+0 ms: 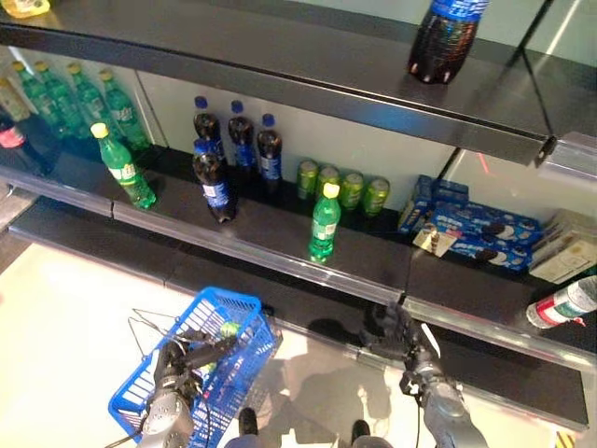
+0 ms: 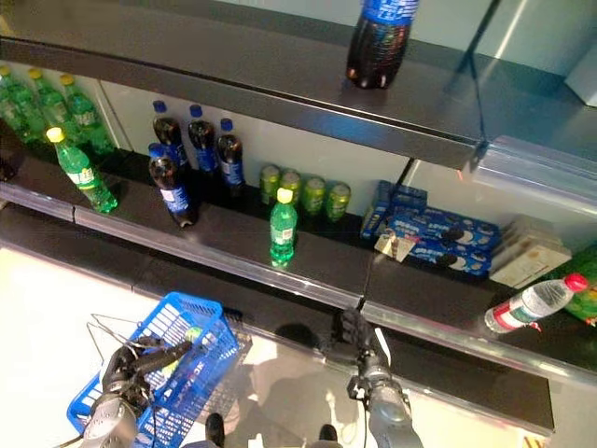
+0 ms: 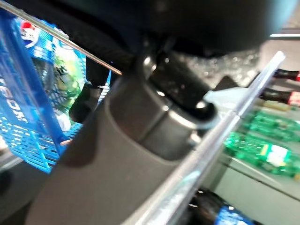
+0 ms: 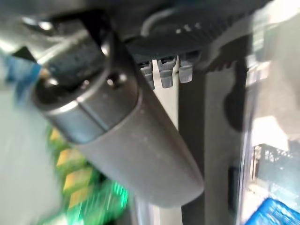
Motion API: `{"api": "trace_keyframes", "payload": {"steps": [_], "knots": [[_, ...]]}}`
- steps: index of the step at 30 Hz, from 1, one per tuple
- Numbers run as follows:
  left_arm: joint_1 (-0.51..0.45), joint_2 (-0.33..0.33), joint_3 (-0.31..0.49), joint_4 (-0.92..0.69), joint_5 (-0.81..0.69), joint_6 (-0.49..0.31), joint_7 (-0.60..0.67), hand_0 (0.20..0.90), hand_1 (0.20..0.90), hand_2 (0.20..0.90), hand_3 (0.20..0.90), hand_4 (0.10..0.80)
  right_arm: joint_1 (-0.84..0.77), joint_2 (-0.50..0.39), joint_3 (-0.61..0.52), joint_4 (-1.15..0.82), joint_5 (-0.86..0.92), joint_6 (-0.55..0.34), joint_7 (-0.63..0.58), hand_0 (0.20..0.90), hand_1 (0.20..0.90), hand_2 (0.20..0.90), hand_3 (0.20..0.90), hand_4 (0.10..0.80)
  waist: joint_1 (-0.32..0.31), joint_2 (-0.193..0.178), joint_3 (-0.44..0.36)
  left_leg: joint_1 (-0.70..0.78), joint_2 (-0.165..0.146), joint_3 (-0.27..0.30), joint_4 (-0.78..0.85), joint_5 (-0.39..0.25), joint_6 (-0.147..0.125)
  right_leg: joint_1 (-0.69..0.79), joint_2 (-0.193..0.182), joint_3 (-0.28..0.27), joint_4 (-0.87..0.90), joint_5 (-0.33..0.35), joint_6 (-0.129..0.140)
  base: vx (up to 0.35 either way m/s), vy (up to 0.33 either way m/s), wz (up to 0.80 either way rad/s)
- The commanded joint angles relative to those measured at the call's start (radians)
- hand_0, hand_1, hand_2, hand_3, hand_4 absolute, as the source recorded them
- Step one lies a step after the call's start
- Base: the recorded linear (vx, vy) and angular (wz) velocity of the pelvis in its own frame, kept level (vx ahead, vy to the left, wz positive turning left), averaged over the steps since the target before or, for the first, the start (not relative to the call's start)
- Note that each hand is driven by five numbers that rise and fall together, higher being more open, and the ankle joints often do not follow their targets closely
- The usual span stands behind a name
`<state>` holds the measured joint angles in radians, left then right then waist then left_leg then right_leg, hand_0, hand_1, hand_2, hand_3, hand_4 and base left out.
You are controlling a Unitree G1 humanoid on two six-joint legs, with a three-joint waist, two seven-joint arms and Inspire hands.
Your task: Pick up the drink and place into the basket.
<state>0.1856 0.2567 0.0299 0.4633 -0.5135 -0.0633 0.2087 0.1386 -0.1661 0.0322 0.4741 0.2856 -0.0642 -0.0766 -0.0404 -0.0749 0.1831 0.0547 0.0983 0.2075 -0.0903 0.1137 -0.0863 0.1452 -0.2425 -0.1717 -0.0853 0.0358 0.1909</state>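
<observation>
A: Left hand [image 1: 177, 366] is curled round the wire handle of the blue basket [image 1: 201, 359], which hangs low beside the bottom shelf. A green drink [image 1: 228, 329] already lies inside it, seen through the mesh.

B: And the right hand [image 1: 396, 329]?

A: Down by the front edge of the lower shelf [image 1: 308, 263], below the standing green bottle [image 1: 324, 222]. It carries nothing. The fingers are spread open.

B: So the drink is in. What could still go wrong?

A: Judging from the frames, three things. The basket hangs tilted off a thin wire handle; a swing of the left arm could roll the bottle toward the low side, or bump the basket against the shelf edge.

B: The right side?

A: If the right hand rises for another bottle, it comes up under the shelf lip. A knock there could shake the green bottle, which stands alone near the front and looks easy to topple. The dark cola bottle [image 1: 214, 181] also stands forward of its row.

B: Third?

A: The clear bottle [image 1: 564, 304] with the red cap stands at the far right of the shelf. A jolt to the shelf might tip it over.
</observation>
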Motion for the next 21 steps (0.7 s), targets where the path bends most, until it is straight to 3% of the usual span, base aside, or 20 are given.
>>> {"api": "trace_keyframes", "payload": {"steps": [1, 13, 21], "knots": [[-0.134, 0.065, 0.103, -0.054, 0.107, -0.286, -0.028, 0.300, 0.300, 0.300, 0.200, 0.100, -0.020, -0.055, -0.047, 0.007, 0.047, -0.044, -0.075, 0.900, 0.900, 0.900, 0.900, 0.800, 0.032, 0.070, -0.136, 0.080, 0.016, -0.021, 0.003, -0.108, 0.008, -0.034, 0.005, -0.057, 0.002, 0.061, -0.029, 0.014, -0.027, -0.06], [-0.154, 0.053, 0.046, 0.231, 0.176, -0.316, -0.022, 0.300, 0.300, 0.300, 0.200, 0.100, -0.061, -0.078, -0.095, 0.299, 0.023, -0.059, -0.098, 0.900, 0.900, 0.900, 0.900, 0.800, 0.040, 0.082, -0.136, 0.085, 0.020, -0.014, 0.003, -0.109, 0.007, -0.030, 0.010, -0.056, 0.003, 0.058, -0.034, 0.004, -0.006, -0.01], [-0.166, 0.050, 0.039, 0.444, 0.236, -0.321, -0.007, 0.300, 0.300, 0.300, 0.200, 0.100, -0.092, -0.110, -0.097, 0.492, -0.087, -0.071, -0.080, 0.900, 0.900, 0.900, 0.900, 0.800, 0.044, 0.085, -0.140, 0.090, 0.016, -0.009, 0.003, -0.113, 0.009, -0.029, 0.016, -0.043, 0.000, 0.055, -0.036, 0.012, 0.036, -0.03]]}}
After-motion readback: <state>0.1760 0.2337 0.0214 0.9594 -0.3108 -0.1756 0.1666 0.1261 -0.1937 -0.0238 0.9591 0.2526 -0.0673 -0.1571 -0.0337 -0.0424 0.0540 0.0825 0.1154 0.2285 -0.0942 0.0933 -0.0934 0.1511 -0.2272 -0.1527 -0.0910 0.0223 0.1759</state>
